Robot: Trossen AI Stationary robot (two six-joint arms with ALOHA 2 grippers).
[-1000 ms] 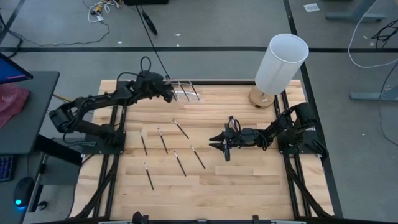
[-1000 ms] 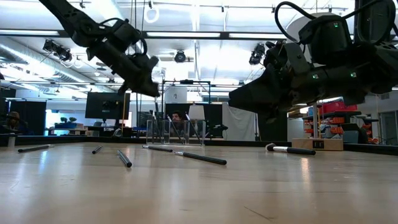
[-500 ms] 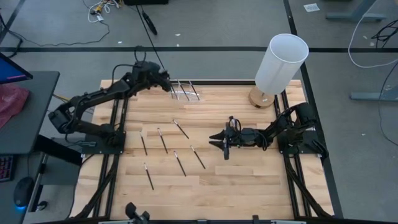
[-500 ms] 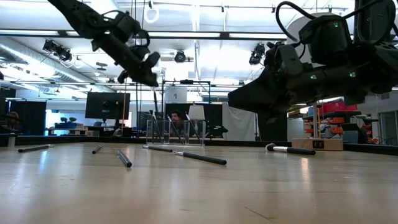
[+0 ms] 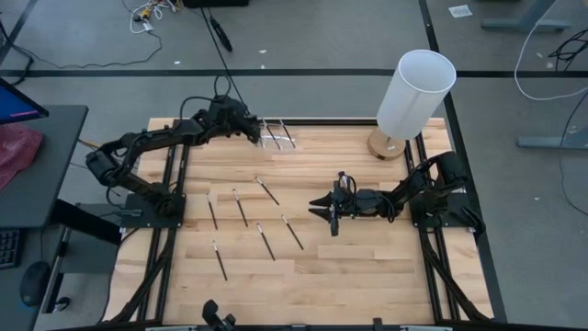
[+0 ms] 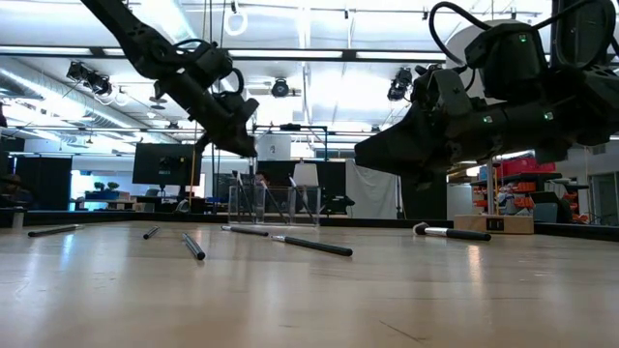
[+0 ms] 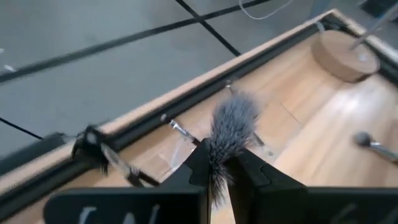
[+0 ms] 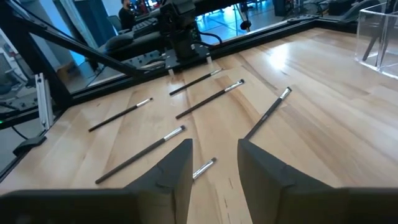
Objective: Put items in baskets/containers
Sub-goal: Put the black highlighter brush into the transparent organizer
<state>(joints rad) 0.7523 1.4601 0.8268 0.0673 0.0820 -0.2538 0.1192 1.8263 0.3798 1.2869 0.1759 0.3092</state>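
Left gripper (image 5: pixel 250 129) is up at the worktop's far edge, at the left end of the clear organiser box (image 5: pixel 277 134), fingers (image 7: pixel 249 177) pinched on a makeup brush (image 7: pixel 229 130); the grey bristle tuft sticks out past the fingertips, handle hidden. From table height that gripper's fingertips hang above the left part of the box (image 6: pixel 276 204). The box sits against the far edge, left of centre, with several brushes already standing or leaning inside. Right gripper (image 5: pixel 331 211) hovers over the worktop right of centre, fingers (image 8: pixel 171 171) apart, nothing between them. 6 loose brushes (image 5: pixel 267 191) lie flat on the wood between the two arms, left of the right gripper: 3 in a farther row, 3 nearer the front edge, all well apart from each other and from the box. The tall white cylinder (image 5: pixel 415 93) on its round wooden base stands at the far right corner, well clear of both grippers.
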